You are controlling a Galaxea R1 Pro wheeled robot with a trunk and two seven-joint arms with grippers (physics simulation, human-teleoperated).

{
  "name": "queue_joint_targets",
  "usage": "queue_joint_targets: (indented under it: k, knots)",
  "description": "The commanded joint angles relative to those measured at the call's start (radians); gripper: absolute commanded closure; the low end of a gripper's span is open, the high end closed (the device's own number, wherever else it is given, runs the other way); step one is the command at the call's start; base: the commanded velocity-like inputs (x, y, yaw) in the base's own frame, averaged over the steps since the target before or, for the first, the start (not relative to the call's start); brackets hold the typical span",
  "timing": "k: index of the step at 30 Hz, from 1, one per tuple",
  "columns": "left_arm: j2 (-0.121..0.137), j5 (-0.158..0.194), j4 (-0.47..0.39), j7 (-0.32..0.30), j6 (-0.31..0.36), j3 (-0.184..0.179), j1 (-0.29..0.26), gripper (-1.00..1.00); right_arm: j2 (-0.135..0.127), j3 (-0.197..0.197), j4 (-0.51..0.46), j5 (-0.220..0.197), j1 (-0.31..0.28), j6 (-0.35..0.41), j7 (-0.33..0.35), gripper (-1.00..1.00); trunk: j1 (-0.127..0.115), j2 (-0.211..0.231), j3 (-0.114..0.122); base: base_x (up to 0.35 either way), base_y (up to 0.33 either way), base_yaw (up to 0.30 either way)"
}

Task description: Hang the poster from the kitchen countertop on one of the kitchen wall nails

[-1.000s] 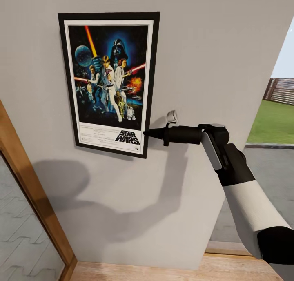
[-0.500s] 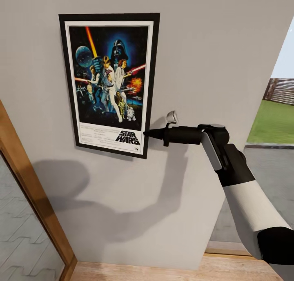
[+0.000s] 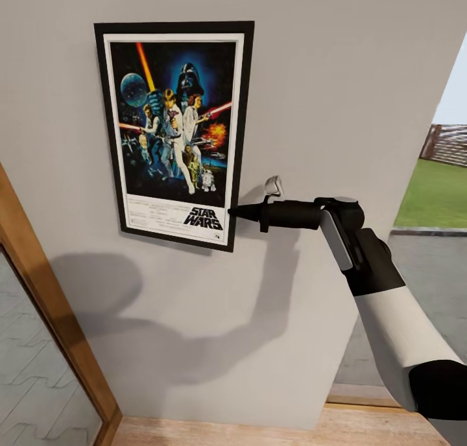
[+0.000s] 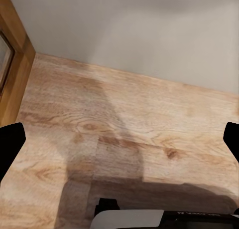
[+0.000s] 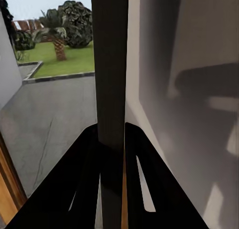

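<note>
— Where is the poster (image 3: 174,133)?
— Flat on the grey wall (image 3: 337,83), upright; the right gripper (image 3: 233,211) pinches its lower right edge.
— Anything nearby?
— A wooden door frame (image 3: 55,310) beside it, wood floor (image 4: 124,139) below. The left gripper (image 4: 119,139) hangs spread apart over the floor.

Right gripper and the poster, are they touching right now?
Touching. In the right wrist view the two fingers press against either side of the poster, seen edge-on. The head view shows the right gripper at the poster's lower right edge.
</note>
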Motion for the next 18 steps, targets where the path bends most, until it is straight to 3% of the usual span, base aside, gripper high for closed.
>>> queue_joint_targets:
  k: [1,18]
  knots:
    - [0.0,0.0,-0.001,-0.005,-0.001,0.003,0.0,-1.0,-0.001,0.001,0.0,-0.008,-0.001,0.008,-0.001,1.0,0.001,-0.002,-0.002,0.009,0.0,0.0]
    - [0.0,0.0,-0.001,-0.005,-0.001,0.003,0.0,-1.0,-0.001,0.001,0.0,-0.009,-0.001,0.008,-0.001,1.0,0.001,-0.002,-0.002,0.02,0.0,0.0]
